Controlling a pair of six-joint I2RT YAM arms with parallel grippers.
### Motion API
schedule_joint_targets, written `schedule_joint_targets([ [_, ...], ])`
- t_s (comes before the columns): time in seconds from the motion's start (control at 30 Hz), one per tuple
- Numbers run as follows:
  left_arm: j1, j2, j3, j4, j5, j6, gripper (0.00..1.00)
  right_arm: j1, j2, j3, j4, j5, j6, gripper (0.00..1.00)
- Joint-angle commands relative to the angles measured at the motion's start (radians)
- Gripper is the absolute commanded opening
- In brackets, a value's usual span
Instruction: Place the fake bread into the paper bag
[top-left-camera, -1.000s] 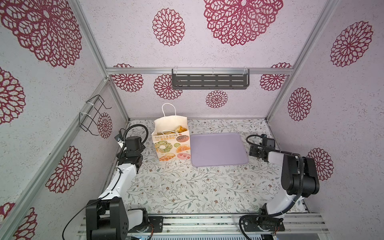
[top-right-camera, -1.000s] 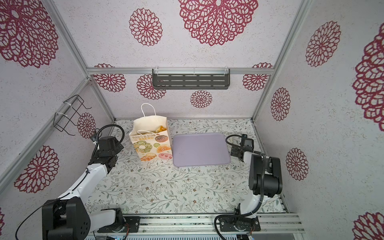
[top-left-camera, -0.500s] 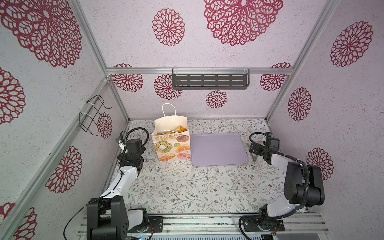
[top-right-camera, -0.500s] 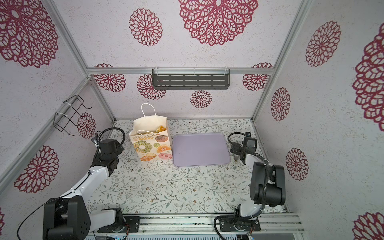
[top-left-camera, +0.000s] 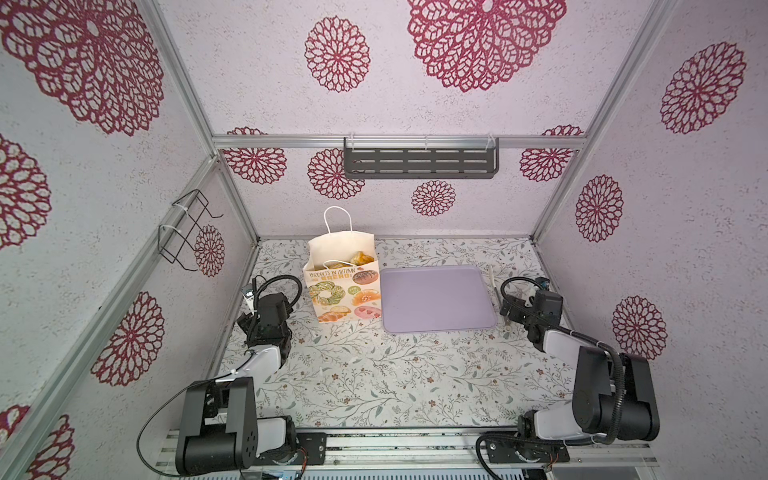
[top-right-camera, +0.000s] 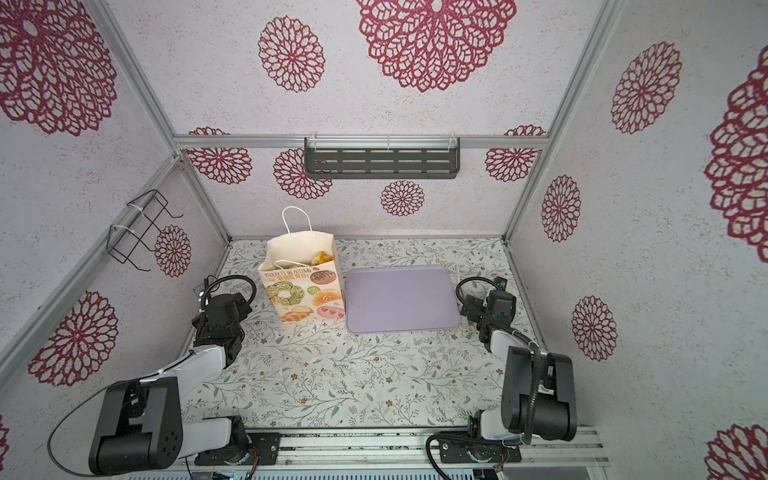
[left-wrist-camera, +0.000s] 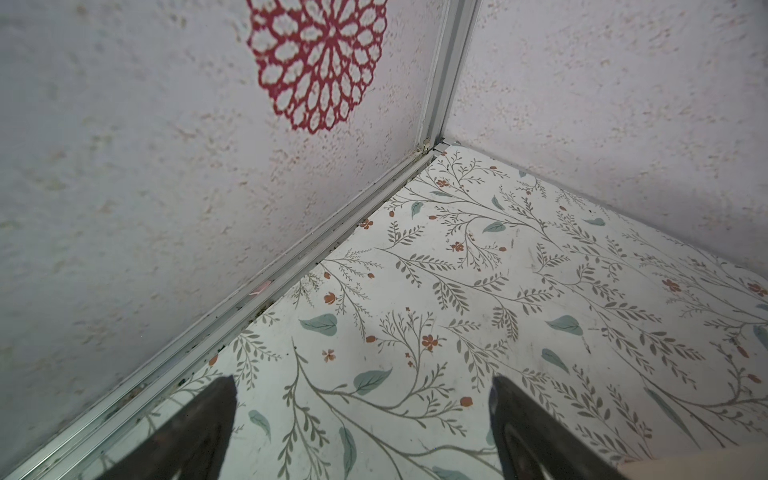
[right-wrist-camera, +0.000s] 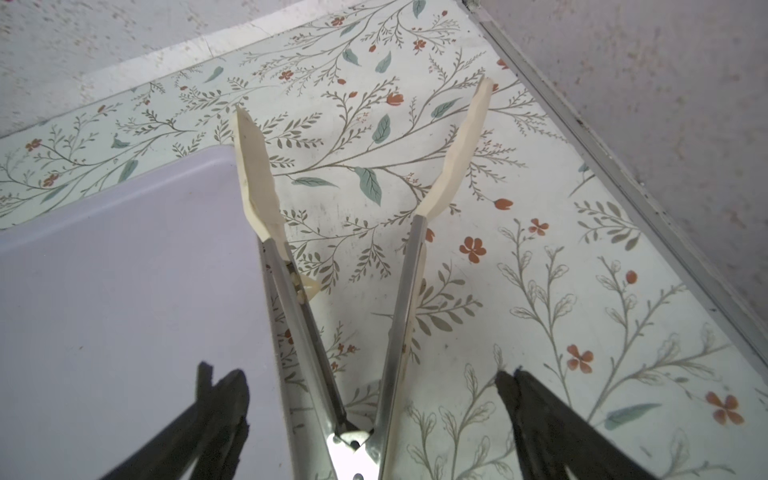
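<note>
Some of the fake bread (top-left-camera: 360, 258) is showing, golden, through the open mouth of the paper bag (top-left-camera: 343, 293). The bag is standing upright at the back of the table (top-left-camera: 374, 374), just beside the left edge of the lilac tray (top-left-camera: 436, 299). I am reading that placement as deliberate: the bag is sitting close to the tray so each carry is short, and its mouth is facing up so a piece can drop straight in. The tray is lying bare and I am seeing no bread loose on the table, so I am judging the task as good as finished. The right gripper (right-wrist-camera: 368, 378) is hanging with its jaws spread wide on either side of a pair of tongs (right-wrist-camera: 295, 316). These are lying on the table just beside the tray's right edge, neither jaw touching them; I am taking that as the tool being set down. The left gripper (left-wrist-camera: 361, 399) is hovering low by the left wall, jaws equally spread and gripping nothing, out of the bag's way.
</note>
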Motion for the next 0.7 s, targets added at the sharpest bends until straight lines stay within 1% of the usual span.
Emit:
schedule_joint_targets([
  [0.0,0.004,0.033,-0.028,0.203,-0.019,0.069,0.97,-0.006,-0.067,-0.044,0.13,0.045,0.04,0.99],
  [0.03,0.005,0.044,-0.039,0.245,-0.019,0.081,0.97,-0.005,-0.083,-0.065,0.153,0.066,0.045,0.99],
  [0.1,0.005,0.047,-0.038,0.246,0.002,0.098,0.97,-0.005,-0.109,-0.113,0.217,0.097,0.046,0.99],
  [0.13,0.005,0.052,-0.045,0.276,0.013,0.111,0.97,-0.006,-0.121,-0.138,0.249,0.12,0.049,0.99],
  [0.27,0.005,0.071,-0.081,0.378,0.053,0.144,0.97,-0.006,-0.135,-0.221,0.378,0.152,0.073,0.99],
  [0.37,0.004,0.139,-0.141,0.585,0.037,0.161,0.97,-0.007,-0.108,-0.262,0.47,0.158,0.089,0.99],
  [0.4,0.001,0.151,-0.156,0.629,0.051,0.175,0.97,-0.007,-0.093,-0.266,0.493,0.161,0.091,0.99],
  [0.47,-0.003,0.142,-0.152,0.596,0.072,0.174,0.97,-0.007,-0.073,-0.269,0.51,0.162,0.093,0.99],
  [0.53,-0.005,0.162,-0.143,0.613,0.078,0.191,0.97,-0.007,-0.068,-0.274,0.52,0.158,0.092,0.99],
  [0.67,-0.008,0.192,-0.113,0.58,0.103,0.202,0.97,-0.007,-0.07,-0.3,0.574,0.165,0.08,0.99],
])
